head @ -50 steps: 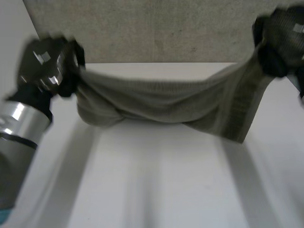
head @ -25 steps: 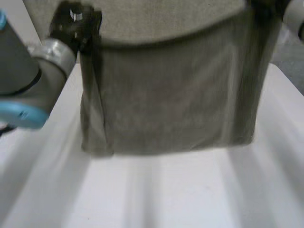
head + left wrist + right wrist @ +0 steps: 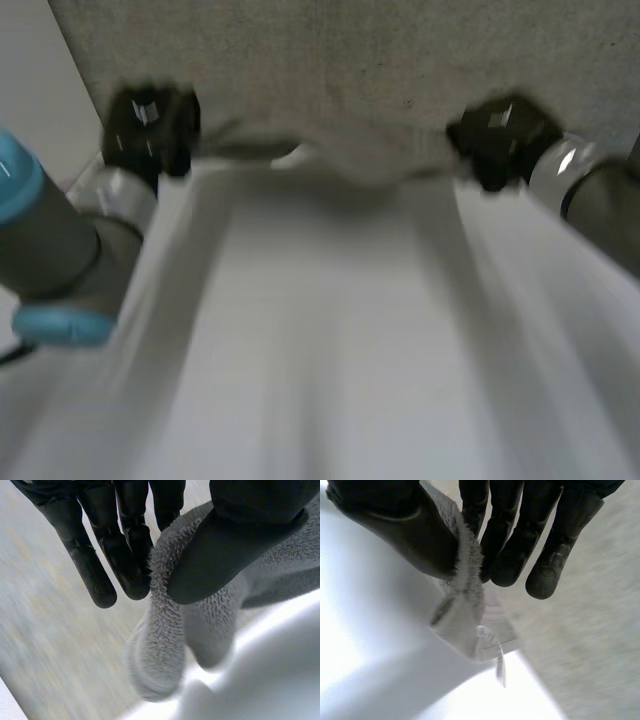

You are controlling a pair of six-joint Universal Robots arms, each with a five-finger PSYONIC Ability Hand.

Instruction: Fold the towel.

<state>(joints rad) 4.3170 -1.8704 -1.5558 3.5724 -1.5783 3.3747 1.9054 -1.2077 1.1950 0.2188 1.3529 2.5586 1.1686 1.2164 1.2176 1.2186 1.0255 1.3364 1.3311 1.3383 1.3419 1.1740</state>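
The grey terry towel [image 3: 340, 158] stretches in a rumpled band well above the table, between my two hands. My left hand [image 3: 150, 130] holds its left end. In the left wrist view the thumb [image 3: 240, 540] presses the cloth [image 3: 165, 630] against the fingers [image 3: 110, 555], and a fold hangs below them. My right hand [image 3: 500, 140] holds the right end. There the thumb [image 3: 395, 520] pinches a corner of the towel [image 3: 465, 610] against the fingers [image 3: 510, 555], with a small tag dangling below.
The white table [image 3: 330, 330] runs from the hands toward the near side. Beyond its far edge stands a grey textured wall panel. Both grey forearms reach in from the sides.
A second ago the towel sagged bunched between the hands, then hung high as a flat sheet. Both hands have now come down somewhat, taking the towel down with them.
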